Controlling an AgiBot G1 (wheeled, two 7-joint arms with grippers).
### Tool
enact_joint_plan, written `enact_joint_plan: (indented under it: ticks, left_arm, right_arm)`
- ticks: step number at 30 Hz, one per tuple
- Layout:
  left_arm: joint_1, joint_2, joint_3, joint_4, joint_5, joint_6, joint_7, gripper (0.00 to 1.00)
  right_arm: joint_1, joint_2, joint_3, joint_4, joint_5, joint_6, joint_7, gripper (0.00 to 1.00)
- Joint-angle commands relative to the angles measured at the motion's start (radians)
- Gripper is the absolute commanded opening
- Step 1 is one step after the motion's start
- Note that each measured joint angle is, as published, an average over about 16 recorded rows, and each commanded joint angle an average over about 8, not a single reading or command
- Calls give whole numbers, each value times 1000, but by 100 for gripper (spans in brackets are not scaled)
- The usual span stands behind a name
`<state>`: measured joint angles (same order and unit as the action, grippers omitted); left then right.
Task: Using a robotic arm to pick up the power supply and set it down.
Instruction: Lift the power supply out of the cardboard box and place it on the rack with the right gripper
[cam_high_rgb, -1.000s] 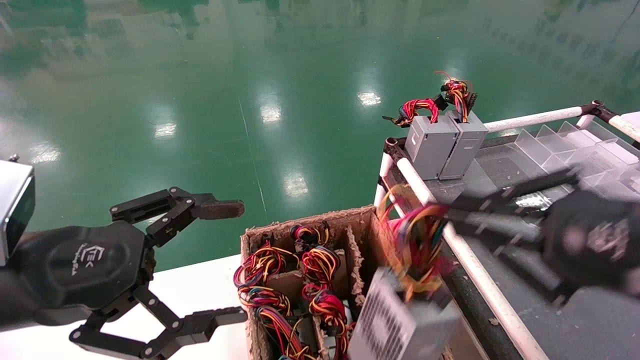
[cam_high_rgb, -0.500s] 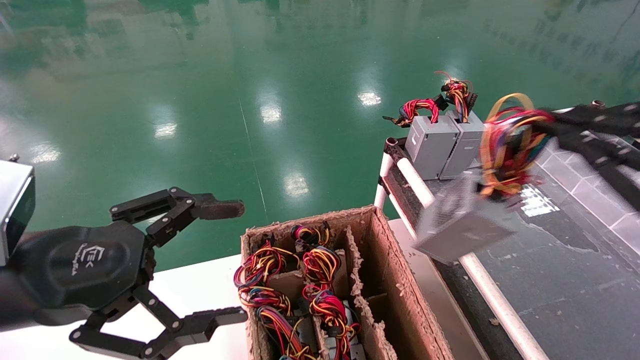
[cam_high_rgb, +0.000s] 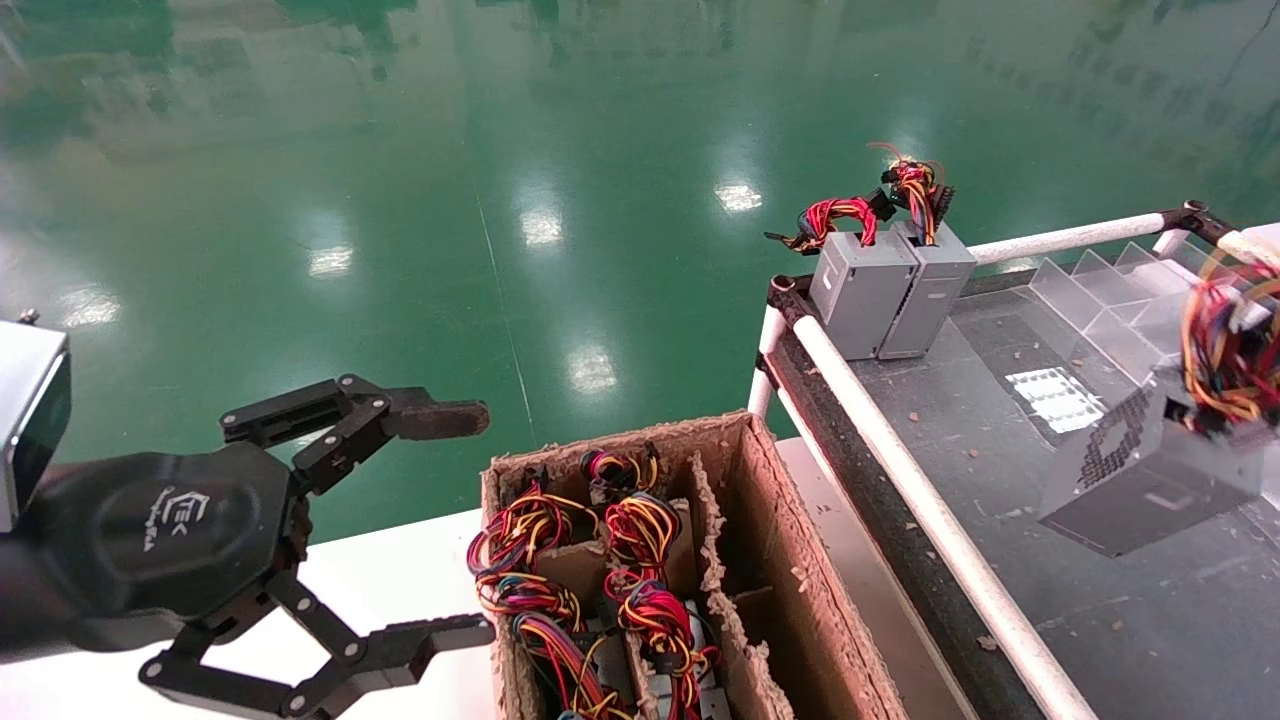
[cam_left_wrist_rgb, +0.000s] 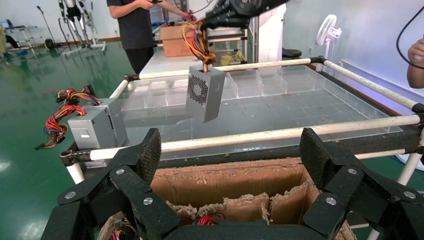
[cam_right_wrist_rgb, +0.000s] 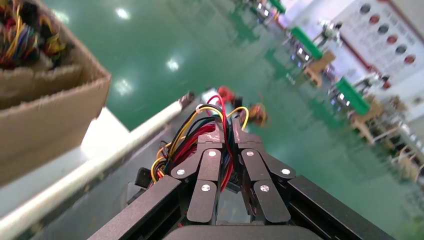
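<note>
One power supply (cam_high_rgb: 1150, 480) hangs in the air above the dark worktop (cam_high_rgb: 1000, 420), well to the robot's right, tilted with its perforated vent face turned up and toward the camera. Its looped wire bundle (cam_high_rgb: 1225, 355) of red, yellow and orange leads rises from its top at the edge of the head view, where the arm carrying it is out of sight. The right wrist view supplies what the head view lacks: the right hand (cam_right_wrist_rgb: 226, 131) has its black fingertips pressed together on those wires, so the box dangles by its bundle. The left wrist view shows the same box (cam_left_wrist_rgb: 204, 93) from the other side, with a round fan grille facing out, hanging clear of the worktop under the far arm.

Two more grey power supplies (cam_high_rgb: 890, 290) stand side by side, touching, at the far left corner of the worktop, each with its own wire bundle on top. White rails (cam_high_rgb: 900, 480) frame the worktop, and clear plastic dividers (cam_high_rgb: 1100, 285) line its far side.

One cardboard box (cam_high_rgb: 720, 560) sits beside the worktop, split by ragged partitions, with several coiled wire bundles in its left compartments; the exact count of units inside cannot be told.

The left hand (cam_high_rgb: 475, 525) hovers spread wide open to the left of the cardboard box, gripping nothing, one fingertip pad (cam_high_rgb: 440, 418) worn brownish.
</note>
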<state>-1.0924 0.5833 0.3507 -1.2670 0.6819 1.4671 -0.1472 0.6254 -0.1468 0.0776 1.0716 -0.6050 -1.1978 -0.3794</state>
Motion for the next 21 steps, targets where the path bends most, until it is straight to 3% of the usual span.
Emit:
enact_joint_plan:
  ticks: [1, 12, 21]
  left_arm:
    - [0, 0, 0, 0, 0, 0, 0, 100]
    - [0, 0, 0, 0, 0, 0, 0, 100]
    - [0, 0, 0, 0, 0, 0, 0, 100]
  right_arm:
    - [-35, 7, 17, -43, 3, -24, -18, 0]
    - [-157, -29, 65, -39, 7, -49, -51, 0]
    - [-175, -82, 52, 64, -17, 18, -63, 0]
